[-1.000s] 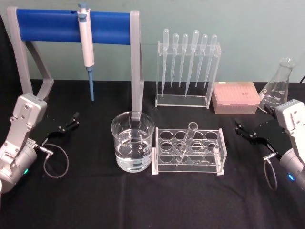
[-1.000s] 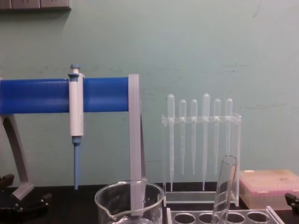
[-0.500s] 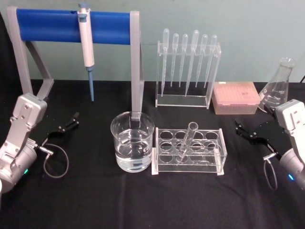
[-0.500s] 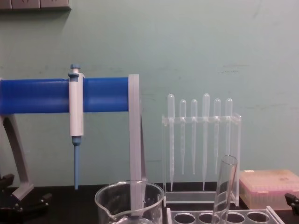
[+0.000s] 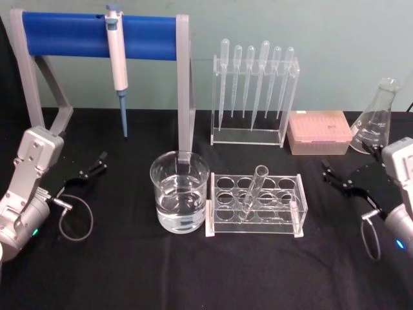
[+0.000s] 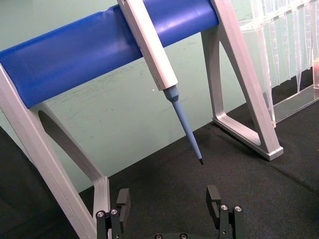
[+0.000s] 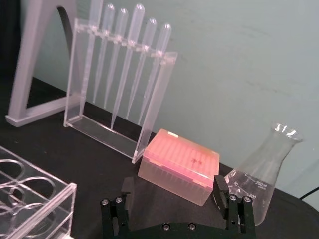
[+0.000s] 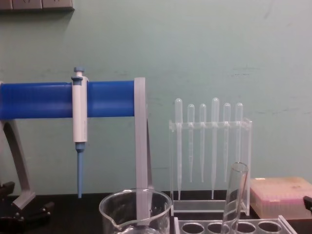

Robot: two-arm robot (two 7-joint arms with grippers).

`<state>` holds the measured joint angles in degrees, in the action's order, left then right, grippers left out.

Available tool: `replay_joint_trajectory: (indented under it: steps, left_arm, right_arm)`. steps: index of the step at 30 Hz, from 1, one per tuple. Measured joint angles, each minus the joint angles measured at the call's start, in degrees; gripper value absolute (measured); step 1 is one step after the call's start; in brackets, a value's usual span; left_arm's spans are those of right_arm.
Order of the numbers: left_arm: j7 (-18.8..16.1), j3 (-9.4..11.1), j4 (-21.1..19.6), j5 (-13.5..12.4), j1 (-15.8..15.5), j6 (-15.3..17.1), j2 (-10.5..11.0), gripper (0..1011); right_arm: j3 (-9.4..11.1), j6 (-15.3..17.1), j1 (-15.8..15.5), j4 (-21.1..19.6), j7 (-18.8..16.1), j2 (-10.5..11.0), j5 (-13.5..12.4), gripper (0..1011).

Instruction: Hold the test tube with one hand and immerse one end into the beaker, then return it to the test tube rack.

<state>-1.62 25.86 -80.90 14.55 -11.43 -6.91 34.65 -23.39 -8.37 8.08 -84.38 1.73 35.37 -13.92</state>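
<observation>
The test tube (image 5: 252,192) leans tilted in a clear rack with round holes (image 5: 293,208) at the table's middle; its open top (image 8: 236,191) rises in the chest view. The beaker (image 5: 180,194), holding clear liquid, stands just left of the rack, its rim (image 8: 134,204) low in the chest view. My left gripper (image 5: 93,166) rests open at the far left, well away from the beaker, its jaws (image 6: 168,199) empty. At the far right, my right gripper (image 5: 330,175) is open and empty (image 7: 173,186), a little right of the rack.
A blue-barred stand (image 5: 97,33) holding a white-and-blue micropipette (image 5: 118,58) stands behind the beaker. A rack of plastic pipettes (image 5: 253,97), a pink tip box (image 5: 319,132) and a conical flask (image 5: 375,119) line the back right. The black table is bare in front.
My right arm has drawn slightly to the right, away from the rack. The left arm, the test tube and the beaker have not moved.
</observation>
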Motion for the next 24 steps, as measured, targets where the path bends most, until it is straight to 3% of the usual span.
replay_joint_trajectory:
  steps: [6,17,24]
  left_arm:
    - [0.0,0.0,0.0,0.0,0.0,0.0,0.0,1000]
    - [0.0,0.0,0.0,0.0,0.0,0.0,0.0,1000]
    - [0.0,0.0,0.0,0.0,0.0,0.0,0.0,1000]
  right_arm:
    - [2.4,-0.8,-5.7,-6.1,0.1,2.7,-0.4,1002]
    - [6.8,-4.1,-17.4,-15.5,-5.3,8.4,-4.8,1002]
    - [6.4,-6.4,-19.4,-17.5,-8.8,8.9,-4.2,1002]
